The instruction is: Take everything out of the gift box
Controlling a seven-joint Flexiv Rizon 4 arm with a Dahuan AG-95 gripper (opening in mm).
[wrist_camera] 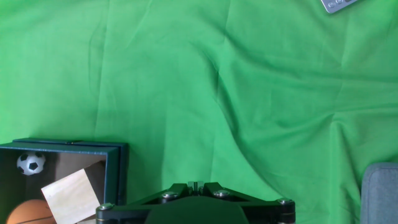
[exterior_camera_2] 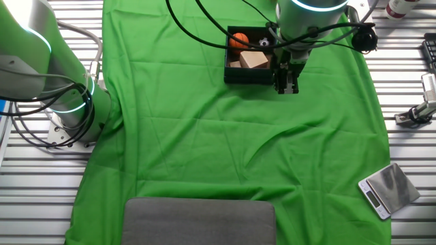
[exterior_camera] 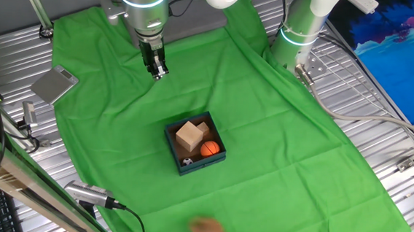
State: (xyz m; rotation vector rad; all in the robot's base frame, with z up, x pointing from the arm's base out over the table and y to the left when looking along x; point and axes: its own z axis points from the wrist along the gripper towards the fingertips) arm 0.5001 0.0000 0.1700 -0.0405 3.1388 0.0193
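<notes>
The gift box point(exterior_camera: 194, 146) (dark teal walls, brown inside) is shown open on the green cloth, holding an orange ball point(exterior_camera: 210, 149), tan wooden cubes point(exterior_camera: 189, 136) and a soccer ball point(wrist_camera: 30, 163).

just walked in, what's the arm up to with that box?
One arm is set to empty the gift box on the green cloth. Nothing is out yet: an orange ball, wooden cubes and a tiny soccer ball all sit inside it. The gripper hangs above bare cloth, off to one side of the box and holding nothing. Its fingers are shut. A grey pad lies at the cloth's edge.
</notes>
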